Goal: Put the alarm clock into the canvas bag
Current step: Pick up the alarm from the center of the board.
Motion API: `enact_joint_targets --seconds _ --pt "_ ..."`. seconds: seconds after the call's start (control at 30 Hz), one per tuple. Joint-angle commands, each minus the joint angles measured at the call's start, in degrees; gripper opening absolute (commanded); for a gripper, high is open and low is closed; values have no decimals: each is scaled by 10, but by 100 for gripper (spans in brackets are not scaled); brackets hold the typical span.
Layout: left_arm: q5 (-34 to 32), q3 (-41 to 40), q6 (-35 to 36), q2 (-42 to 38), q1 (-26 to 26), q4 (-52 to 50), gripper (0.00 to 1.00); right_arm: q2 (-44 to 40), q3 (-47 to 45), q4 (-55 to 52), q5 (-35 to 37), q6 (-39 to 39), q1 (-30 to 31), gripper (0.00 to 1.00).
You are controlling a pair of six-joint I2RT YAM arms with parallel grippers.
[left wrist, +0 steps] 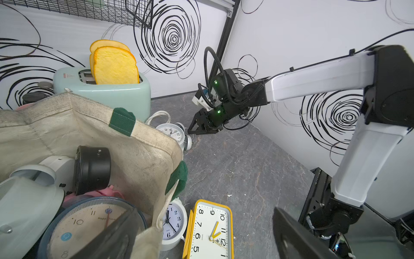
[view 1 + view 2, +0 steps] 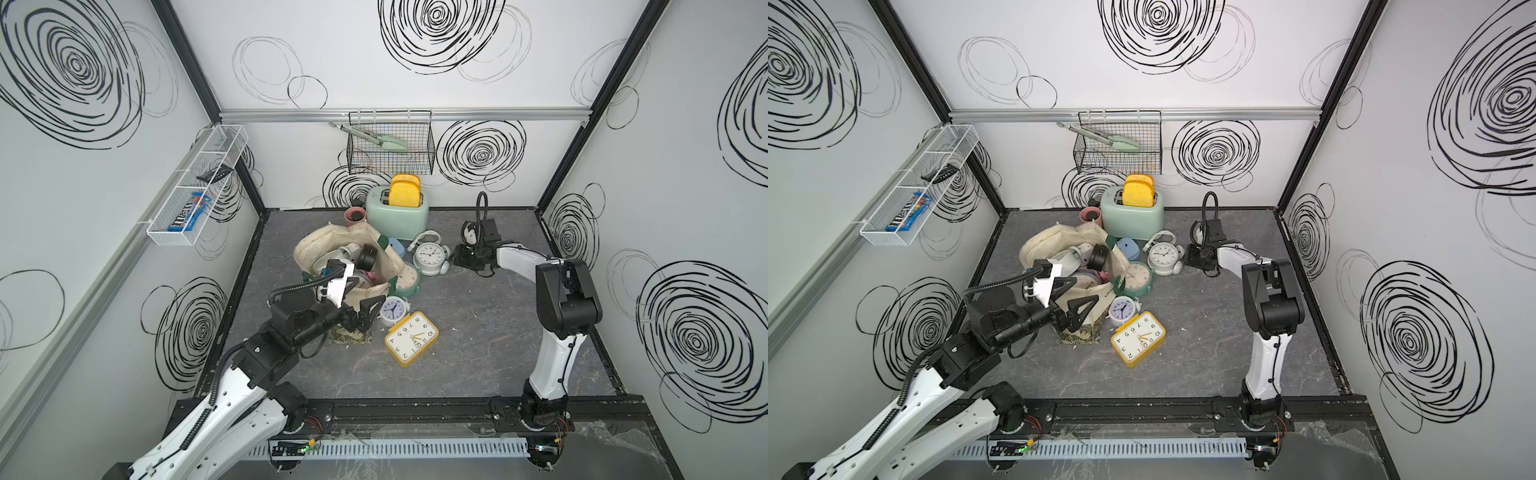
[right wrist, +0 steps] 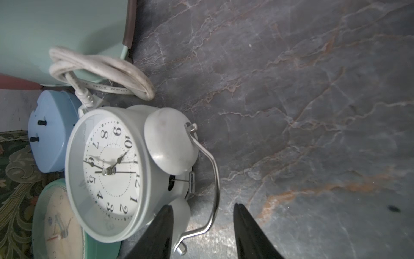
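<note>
Right, at the right gripper (image 3: 202, 205) the two black fingers (image 3: 248, 233) stand partly apart, their roots cut off by the frame edge. The thin wire handle of the white twin-bell alarm clock (image 3: 107, 170) sits in the gap between them. Neither finger visibly presses the wire. One finger overlaps a bell, and I cannot tell whether it touches. In both top views those fingertips merge into dark housing, so I rely on the wrist camera. The clock rests on the table (image 2: 478, 340), face turned up and bells toward the gripper, outside the canvas bag (image 2: 316, 249) at roughly its three o'clock. A mint-green clock (image 2: 409, 279) leans against the bag at four o'clock, partly hidden by the cloth. The left gripper (image 2: 1077, 296) is spread wide and holds nothing. One finger is inside the bag's mouth above a blue-rimmed clock (image 1: 89, 226), cutting off part of its dial. The other finger is outside above the table, with the bag's wall between them. A black cylinder (image 1: 93, 170) lies deeper inside among pale shapes I cannot identify. The left arm (image 2: 291, 324) covers the bag's lettering, and only a strip of the leafy base (image 2: 349, 337) shows. A yellow clock (image 2: 411, 337) lies at five o'clock, and a mint toaster (image 2: 397, 216) stands at one.
</note>
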Motion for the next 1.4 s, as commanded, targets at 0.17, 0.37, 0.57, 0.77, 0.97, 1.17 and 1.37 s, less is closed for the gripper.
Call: enact_joint_targets --seconds 0.17,0.37,0.57,0.77,0.97,1.17,1.37 --pt "-5 23 -6 -2 -4 26 96 29 20 4 -14 9 -10 41" --pt "-11 7 -27 -16 -4 29 96 42 29 12 -33 15 -10 33" --pt "-28 0 -46 -33 -3 30 96 41 21 29 -59 25 -11 16" --pt "-37 -5 -58 -47 -3 30 96 -6 -1 47 -71 38 -11 6" --pt "-37 -10 -59 -50 -3 32 96 -76 -29 54 -75 53 -10 0" --pt "-39 -10 -54 -52 -3 28 96 -143 -59 59 -89 65 -10 0" --pt "-39 -15 -56 -53 -3 28 96 -199 -80 67 -112 75 -9 0"
